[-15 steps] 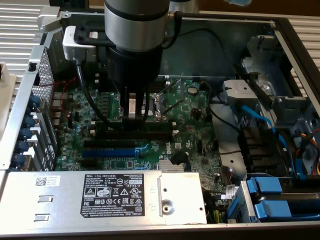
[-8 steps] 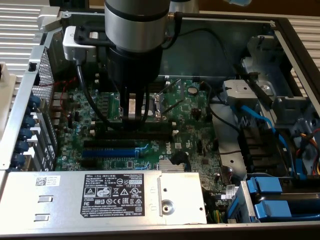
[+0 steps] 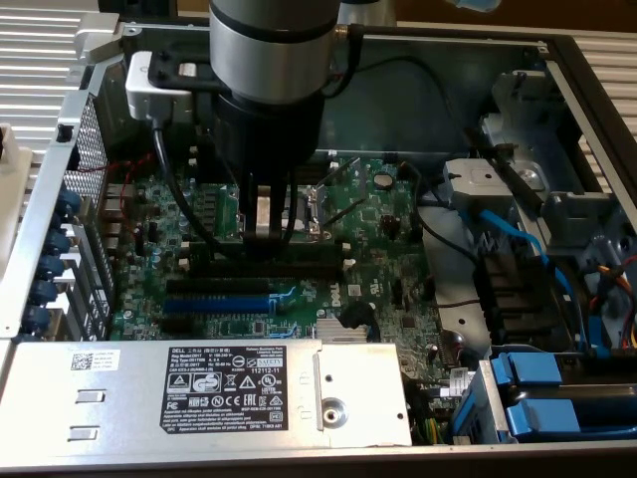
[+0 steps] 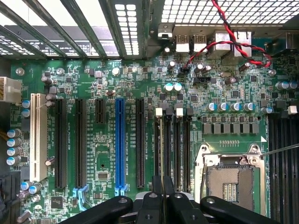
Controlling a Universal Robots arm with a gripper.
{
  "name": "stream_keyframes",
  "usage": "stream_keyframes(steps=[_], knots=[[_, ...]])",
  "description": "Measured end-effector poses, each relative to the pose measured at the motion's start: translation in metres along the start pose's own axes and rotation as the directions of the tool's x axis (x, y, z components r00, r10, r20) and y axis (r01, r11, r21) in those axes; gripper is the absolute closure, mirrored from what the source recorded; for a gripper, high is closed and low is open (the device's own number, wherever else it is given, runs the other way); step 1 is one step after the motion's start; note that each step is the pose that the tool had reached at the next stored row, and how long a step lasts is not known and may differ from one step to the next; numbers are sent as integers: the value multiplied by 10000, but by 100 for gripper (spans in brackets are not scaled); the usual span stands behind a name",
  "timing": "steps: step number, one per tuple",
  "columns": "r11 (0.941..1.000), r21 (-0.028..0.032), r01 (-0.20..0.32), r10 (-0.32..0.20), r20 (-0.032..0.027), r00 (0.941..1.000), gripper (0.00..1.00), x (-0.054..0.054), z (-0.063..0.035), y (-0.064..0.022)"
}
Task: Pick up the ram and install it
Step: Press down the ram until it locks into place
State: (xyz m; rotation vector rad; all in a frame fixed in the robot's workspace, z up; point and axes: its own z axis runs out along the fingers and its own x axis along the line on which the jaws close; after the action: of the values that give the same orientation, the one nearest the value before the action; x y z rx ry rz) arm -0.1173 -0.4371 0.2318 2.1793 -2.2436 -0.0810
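Observation:
My gripper [image 3: 266, 231] hangs straight down over the green motherboard [image 3: 378, 259], just above the long black memory slots [image 3: 299, 267]. In the wrist view its black fingers [image 4: 152, 205] are shut together on the ram [image 4: 162, 149]. The ram shows edge-on as a thin pale line running away from the fingertips. It lies along the row of black slots with white end clips [image 4: 159, 112], over the gap between the first two. Whether it touches a slot I cannot tell. In the exterior view the fingers hide most of it.
A blue expansion slot [image 4: 120, 140] lies beside the memory slots, and the open CPU socket [image 4: 231, 182] is on their other side. A silver power-supply box [image 3: 229, 383] sits at the case front, blue drive brackets [image 3: 557, 398] at the exterior view's right. Red-black wires [image 4: 233, 44] cross near the rear ports.

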Motion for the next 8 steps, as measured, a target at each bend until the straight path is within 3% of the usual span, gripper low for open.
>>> stream_keyframes(steps=[8], knots=[[10000,-52,-2,2,-1,10000,88,-1,-2,-22]])
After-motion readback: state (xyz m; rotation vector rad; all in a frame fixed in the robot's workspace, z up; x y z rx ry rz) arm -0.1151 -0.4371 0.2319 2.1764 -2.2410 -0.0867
